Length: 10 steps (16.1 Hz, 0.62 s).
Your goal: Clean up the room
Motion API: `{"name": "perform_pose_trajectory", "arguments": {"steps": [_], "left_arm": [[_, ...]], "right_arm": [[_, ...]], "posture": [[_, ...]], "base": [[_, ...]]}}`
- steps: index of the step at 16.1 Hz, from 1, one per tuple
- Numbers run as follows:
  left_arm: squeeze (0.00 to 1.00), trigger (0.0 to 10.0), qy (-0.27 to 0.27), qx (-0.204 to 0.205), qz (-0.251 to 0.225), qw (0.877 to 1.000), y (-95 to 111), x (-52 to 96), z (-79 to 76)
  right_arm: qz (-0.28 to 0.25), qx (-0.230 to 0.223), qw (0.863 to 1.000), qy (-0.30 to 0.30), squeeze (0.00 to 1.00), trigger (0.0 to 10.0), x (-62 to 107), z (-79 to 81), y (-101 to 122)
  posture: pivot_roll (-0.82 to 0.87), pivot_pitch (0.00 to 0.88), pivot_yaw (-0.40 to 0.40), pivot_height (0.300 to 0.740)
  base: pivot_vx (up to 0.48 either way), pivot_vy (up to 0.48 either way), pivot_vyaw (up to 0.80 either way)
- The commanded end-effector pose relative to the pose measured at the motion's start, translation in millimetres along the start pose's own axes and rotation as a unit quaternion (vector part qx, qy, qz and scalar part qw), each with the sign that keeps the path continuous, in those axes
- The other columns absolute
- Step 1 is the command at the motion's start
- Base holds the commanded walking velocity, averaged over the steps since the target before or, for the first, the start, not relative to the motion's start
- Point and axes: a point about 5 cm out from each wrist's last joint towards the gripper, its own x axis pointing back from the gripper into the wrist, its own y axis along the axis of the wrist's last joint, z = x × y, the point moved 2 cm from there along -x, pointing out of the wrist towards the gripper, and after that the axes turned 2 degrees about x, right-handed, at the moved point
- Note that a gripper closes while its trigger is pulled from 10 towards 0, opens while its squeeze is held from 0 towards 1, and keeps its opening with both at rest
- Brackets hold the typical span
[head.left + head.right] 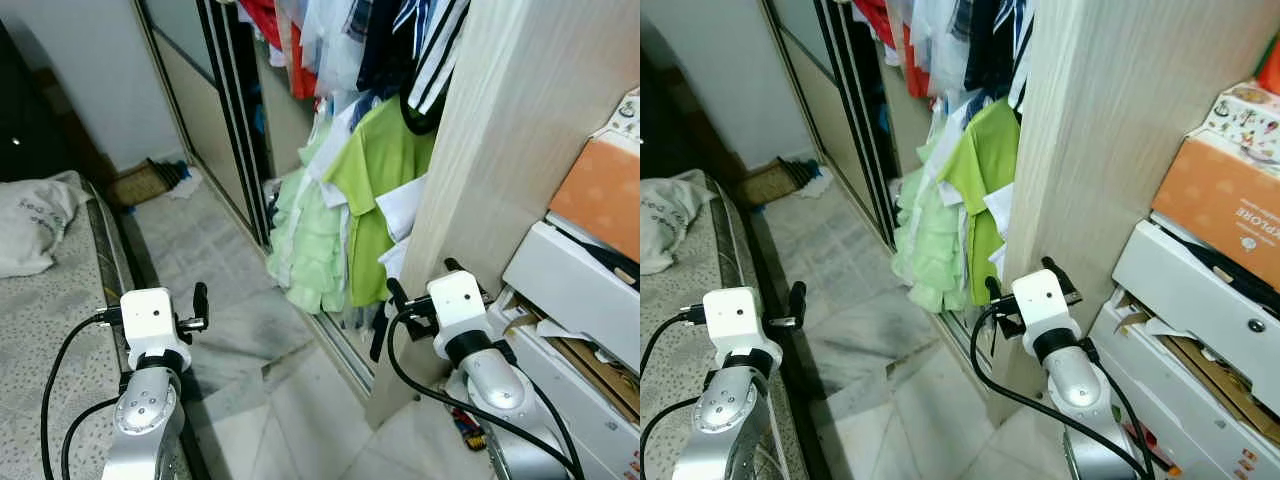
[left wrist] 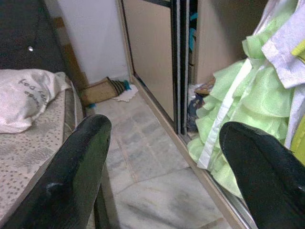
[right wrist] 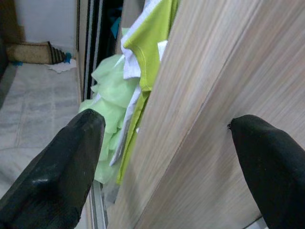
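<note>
Even, soft indoor light fills the head views, bright enough to read colours, with no hard glare. The marble floor [image 1: 240,330] carries a dull grey shadow patch between the arms, and the frame strips of the sliding door are near black. The head views are fairly sharp. In the wrist views the black fingers [image 2: 71,181] loom large and soft, out of focus, with faint sheen, while the green clothes [image 2: 248,95] look slightly washed and blurred.
</note>
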Motion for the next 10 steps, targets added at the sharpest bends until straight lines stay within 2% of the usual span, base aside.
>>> {"name": "perform_pose_trajectory", "arguments": {"steps": [1,3,6,8,10], "left_arm": [[0.0,10.0,-0.006,-0.004,0.004,1.0,0.3,-1.1,-0.3],[0.0,10.0,-0.009,-0.004,0.006,1.0,-0.2,-2.0,-1.5],[0.0,10.0,-0.014,-0.005,0.006,1.0,-0.2,-2.5,-2.8],[0.0,10.0,-0.015,-0.004,0.006,1.0,-0.2,-2.2,-2.8],[0.0,10.0,-0.019,-0.005,0.006,1.0,-0.3,-2.3,-3.4]], "right_arm": [[-0.006,0.001,1.0,-0.001,0.0,10.0,1.0,0.8,5.5],[-0.004,0.001,1.0,-0.005,0.0,10.0,0.5,-0.5,5.3],[-0.005,0.003,1.0,-0.006,0.0,10.0,-0.8,-0.6,6.7],[-0.007,0.01,1.0,-0.01,0.0,10.0,-0.5,-1.1,7.4],[-0.008,0.016,1.0,-0.014,0.0,10.0,-0.1,-1.2,8.0]], "posture": [[-0.19,0.07,0.052,0.74],[-0.19,0.065,0.051,0.74],[-0.19,0.062,0.049,0.74],[-0.19,0.061,0.052,0.74],[-0.19,0.059,0.054,0.74]], "base": [[0.0,0.0,0.0],[0.0,0.0,0.0],[-0.315,0.0,0.0],[0.0,0.0,0.0],[0.0,0.0,0.8]]}}
